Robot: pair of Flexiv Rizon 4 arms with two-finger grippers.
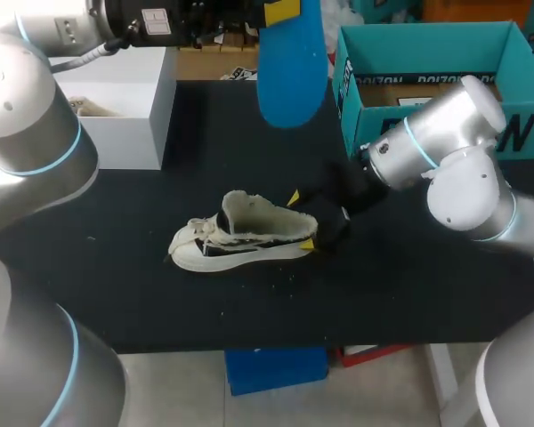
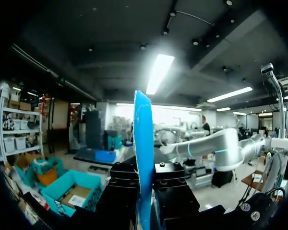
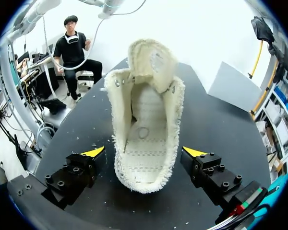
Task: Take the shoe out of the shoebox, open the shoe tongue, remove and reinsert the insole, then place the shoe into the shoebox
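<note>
The left hand (image 2: 145,175) is clamped on the blue insole (image 1: 289,71), held upright over the tabletop's (image 1: 160,294) far side. Nearer lies the white shoe (image 1: 240,236), long axis crosswise, toe leftward, open heel toward the right hand (image 1: 301,221), whose fingers stand apart astride it. The teal shoebox (image 1: 356,98) is further right.
</note>
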